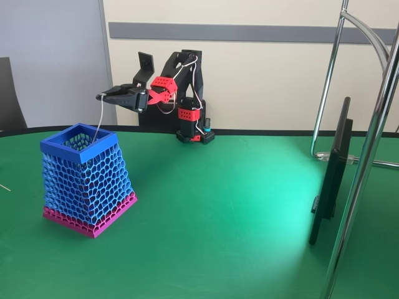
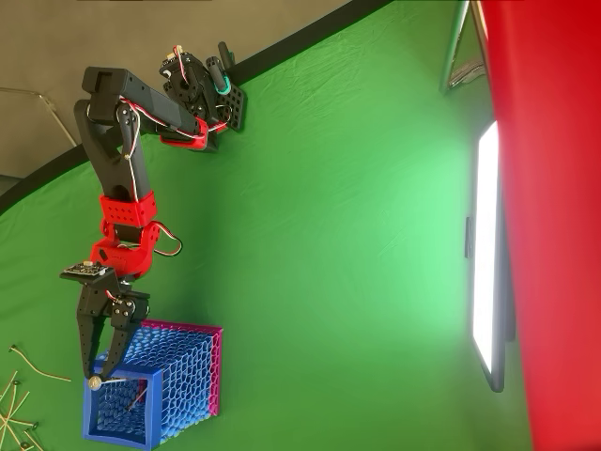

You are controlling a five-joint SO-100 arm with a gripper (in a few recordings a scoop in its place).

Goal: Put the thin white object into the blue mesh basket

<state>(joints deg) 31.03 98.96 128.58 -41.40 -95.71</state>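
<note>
The gripper (image 1: 101,96) is starting to open at the top end of the thin white object (image 1: 98,124). The stick hangs down at a slant from the fingertips. Its lower end dips just past the rim of the blue mesh basket (image 1: 87,180), which sits right under the gripper. From above, the gripper (image 2: 94,379) is over the open mouth of the basket (image 2: 155,395), close to one edge, and the stick (image 2: 120,381) points in toward the middle.

I think the job is nearly done. The good way now is to keep the stick still, maybe lower it a bit more, then go on opening the fingers slowly. If it swings, it could catch on the rim and tip out onto the green table (image 1: 218,218).
</note>
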